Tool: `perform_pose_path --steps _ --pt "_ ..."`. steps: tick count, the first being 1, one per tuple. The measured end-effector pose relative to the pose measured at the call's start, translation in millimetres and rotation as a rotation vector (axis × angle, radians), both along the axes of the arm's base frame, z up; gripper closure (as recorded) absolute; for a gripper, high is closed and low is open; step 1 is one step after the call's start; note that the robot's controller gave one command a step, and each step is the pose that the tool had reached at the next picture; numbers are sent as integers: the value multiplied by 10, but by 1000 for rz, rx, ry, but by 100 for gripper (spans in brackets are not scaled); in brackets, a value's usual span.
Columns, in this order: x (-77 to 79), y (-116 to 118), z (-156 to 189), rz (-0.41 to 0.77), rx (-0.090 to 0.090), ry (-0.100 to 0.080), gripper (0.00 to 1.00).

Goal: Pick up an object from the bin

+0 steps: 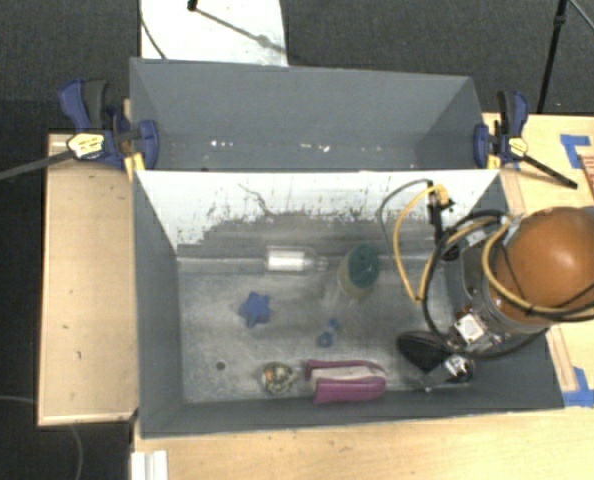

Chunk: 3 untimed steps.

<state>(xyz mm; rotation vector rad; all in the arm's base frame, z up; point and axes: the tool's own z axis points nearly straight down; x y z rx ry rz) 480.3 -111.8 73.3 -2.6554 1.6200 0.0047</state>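
Observation:
My gripper (422, 351) is low in the bin's front right corner, its dark tip pointing left. The nearest thing is a purple and pink oblong object (347, 381) lying along the front wall, just left of the gripper and apart from it. A small blue piece (327, 335) lies on the floor further left. A clear cup with a teal top (359, 269) stands behind, towards the middle of the bin.
A small round metallic thing (276, 376) lies left of the purple object. A blue star-shaped toy (256, 308) sits left of centre, and a clear tube with a white end (288, 260) lies near the back wall. The arm's orange dome and yellow cables overhang the right side.

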Motion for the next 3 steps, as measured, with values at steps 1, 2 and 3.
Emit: perform_pose_path --steps 1,2,3 --pt "12 302 -15 65 -29 8 0" --pt "12 296 -7 58 -28 8 100" --pt "25 298 1217 54 -28 7 100"
